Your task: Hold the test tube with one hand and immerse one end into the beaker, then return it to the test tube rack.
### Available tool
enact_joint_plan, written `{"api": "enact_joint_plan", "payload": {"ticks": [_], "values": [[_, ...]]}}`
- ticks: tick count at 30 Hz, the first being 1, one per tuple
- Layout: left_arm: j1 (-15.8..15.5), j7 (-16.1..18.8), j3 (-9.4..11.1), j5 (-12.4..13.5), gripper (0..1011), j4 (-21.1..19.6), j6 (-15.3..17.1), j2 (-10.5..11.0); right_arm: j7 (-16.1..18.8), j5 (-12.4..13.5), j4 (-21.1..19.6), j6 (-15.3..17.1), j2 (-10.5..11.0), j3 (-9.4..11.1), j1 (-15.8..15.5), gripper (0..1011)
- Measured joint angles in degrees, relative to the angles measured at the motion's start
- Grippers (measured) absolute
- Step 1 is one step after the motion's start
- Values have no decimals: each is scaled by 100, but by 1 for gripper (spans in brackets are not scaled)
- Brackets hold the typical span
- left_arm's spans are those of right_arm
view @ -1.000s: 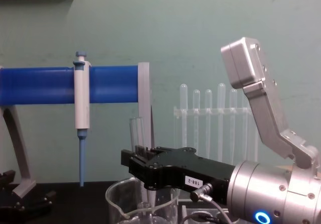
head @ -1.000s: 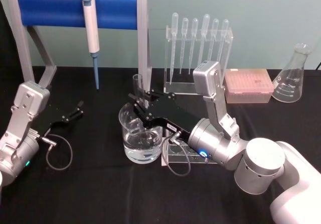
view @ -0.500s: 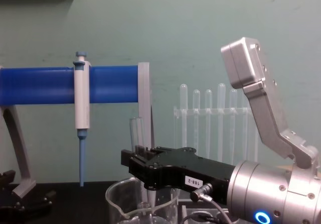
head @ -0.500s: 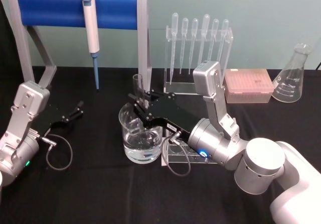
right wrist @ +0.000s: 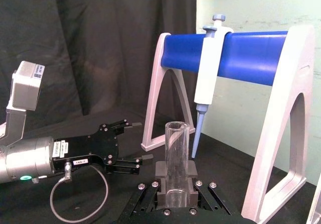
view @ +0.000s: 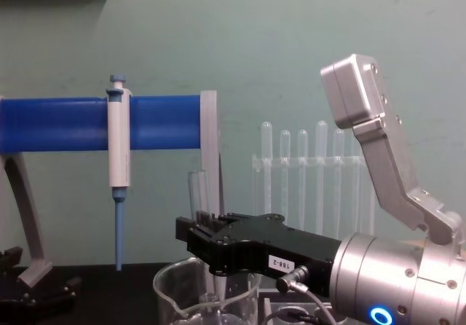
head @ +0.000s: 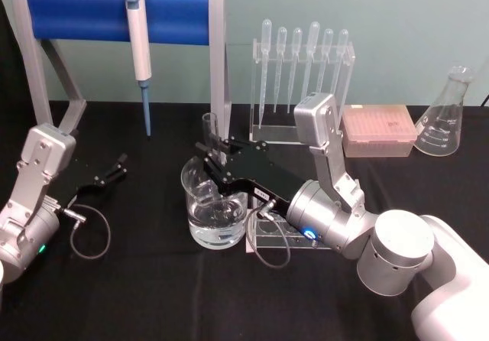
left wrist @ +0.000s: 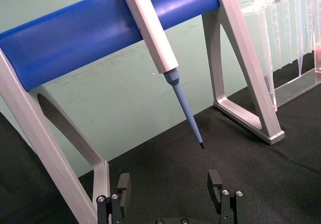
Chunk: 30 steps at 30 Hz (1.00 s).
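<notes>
My right arm reaches in from the right, its silver wrist low and the black blocky right gripper stretched level over the wide clear glass beaker. Its fingers are clamped on the long clear glass test tube, which stands upright with its rimmed mouth above the gripper. The tube's lower part goes down inside the beaker, which holds some clear liquid; I cannot tell whether the tip touches it. My left arm is parked at the left on the black table, the left gripper with fingers apart.
</notes>
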Motion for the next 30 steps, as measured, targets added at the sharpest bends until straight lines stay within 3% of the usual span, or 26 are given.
{"api": "enact_joint_plan", "payload": {"ticks": [30], "values": [[0,0,0,0,1000,0,0,0,0,0,0,0,0,0,0,227]]}}
